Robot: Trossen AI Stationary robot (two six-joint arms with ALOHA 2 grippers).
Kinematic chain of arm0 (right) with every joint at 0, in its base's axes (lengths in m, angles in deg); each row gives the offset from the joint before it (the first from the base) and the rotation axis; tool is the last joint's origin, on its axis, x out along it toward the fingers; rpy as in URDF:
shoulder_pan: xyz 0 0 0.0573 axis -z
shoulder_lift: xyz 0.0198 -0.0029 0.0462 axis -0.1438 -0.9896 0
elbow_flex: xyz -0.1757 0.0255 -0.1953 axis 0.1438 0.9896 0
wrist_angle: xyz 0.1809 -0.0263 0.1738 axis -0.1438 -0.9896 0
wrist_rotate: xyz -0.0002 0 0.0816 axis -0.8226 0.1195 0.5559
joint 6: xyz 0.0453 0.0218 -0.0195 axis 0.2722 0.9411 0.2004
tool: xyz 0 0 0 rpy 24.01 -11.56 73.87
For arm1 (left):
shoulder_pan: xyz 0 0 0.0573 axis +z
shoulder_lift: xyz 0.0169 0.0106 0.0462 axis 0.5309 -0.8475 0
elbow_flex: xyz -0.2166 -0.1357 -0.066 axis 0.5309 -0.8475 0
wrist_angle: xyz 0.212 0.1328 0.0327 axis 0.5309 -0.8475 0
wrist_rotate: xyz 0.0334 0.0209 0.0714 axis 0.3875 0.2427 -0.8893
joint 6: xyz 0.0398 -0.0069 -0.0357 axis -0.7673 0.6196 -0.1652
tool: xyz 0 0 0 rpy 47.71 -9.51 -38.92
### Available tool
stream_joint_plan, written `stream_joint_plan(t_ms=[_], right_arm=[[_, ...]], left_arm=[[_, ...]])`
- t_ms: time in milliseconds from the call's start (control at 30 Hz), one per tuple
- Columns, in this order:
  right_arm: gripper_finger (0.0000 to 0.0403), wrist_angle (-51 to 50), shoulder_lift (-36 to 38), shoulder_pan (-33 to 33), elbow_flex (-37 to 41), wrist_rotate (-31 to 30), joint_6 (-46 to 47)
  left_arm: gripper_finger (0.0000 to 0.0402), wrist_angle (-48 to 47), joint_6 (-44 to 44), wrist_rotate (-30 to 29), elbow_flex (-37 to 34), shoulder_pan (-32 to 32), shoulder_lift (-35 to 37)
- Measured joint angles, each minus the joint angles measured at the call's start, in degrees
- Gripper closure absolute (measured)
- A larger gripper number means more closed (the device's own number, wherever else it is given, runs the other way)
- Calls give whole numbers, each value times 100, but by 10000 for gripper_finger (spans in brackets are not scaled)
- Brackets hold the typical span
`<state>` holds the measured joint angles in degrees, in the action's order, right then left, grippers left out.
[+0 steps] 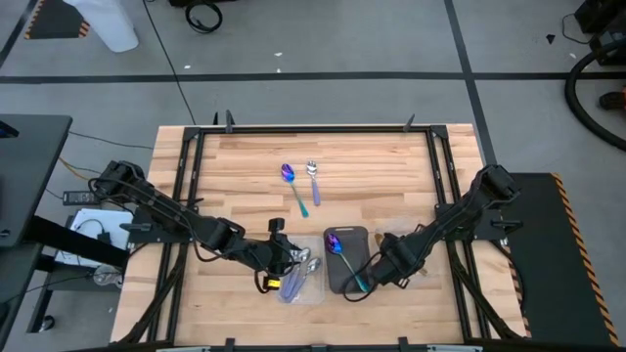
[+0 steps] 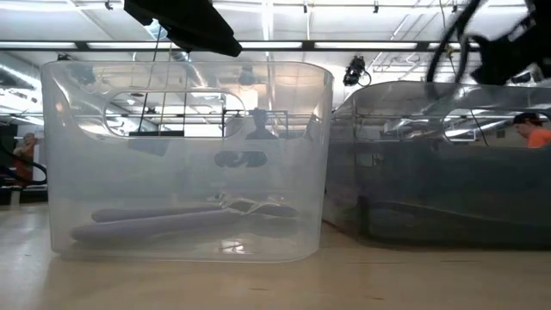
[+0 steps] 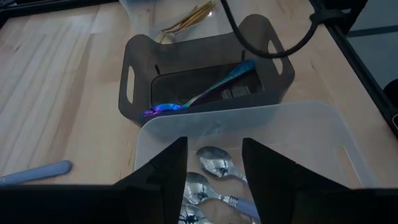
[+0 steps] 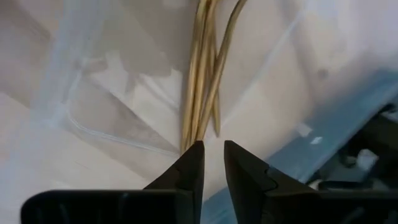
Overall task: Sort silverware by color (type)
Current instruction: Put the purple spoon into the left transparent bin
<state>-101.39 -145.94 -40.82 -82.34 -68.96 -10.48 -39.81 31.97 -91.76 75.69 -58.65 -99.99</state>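
Note:
A clear tray (image 3: 249,121) holds silver spoons (image 3: 214,165). My left gripper (image 3: 214,146) hangs open just above them, with nothing between its fingers. Beyond it stands a dark tray (image 3: 134,74) in which an iridescent spoon (image 3: 205,93) lies slantwise. Farther on, gold spoons (image 4: 202,74) lie in another clear tray (image 4: 81,124). My right gripper (image 4: 213,146) points steeply down over the handle ends, its fingers a narrow gap apart and holding nothing. An iridescent spoon (image 1: 293,186) and a silver spoon (image 1: 313,179) lie flat on the bare wood farther back.
The three trays stand side by side near the table's front edge (image 1: 323,342), between my two arms. A pale blue handle (image 3: 31,173) lies on the wood beside the clear tray. Bare wood stretches toward the far edge around the two loose spoons.

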Motion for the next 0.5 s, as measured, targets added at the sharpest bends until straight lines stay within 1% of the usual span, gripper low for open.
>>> stream_joint_plan(t_ms=[267,400,500], right_arm=[[329,-1115,7,62,-1200,-1062,-93],[329,-1121,7,121,-1701,-1775,-504],[329,-1078,7,188,-1932,-1943,-597]], left_arm=[[239,2,2,0,0,0,0],[239,-96,2,0,2,0,0],[239,-169,1,3,2,21,0]])
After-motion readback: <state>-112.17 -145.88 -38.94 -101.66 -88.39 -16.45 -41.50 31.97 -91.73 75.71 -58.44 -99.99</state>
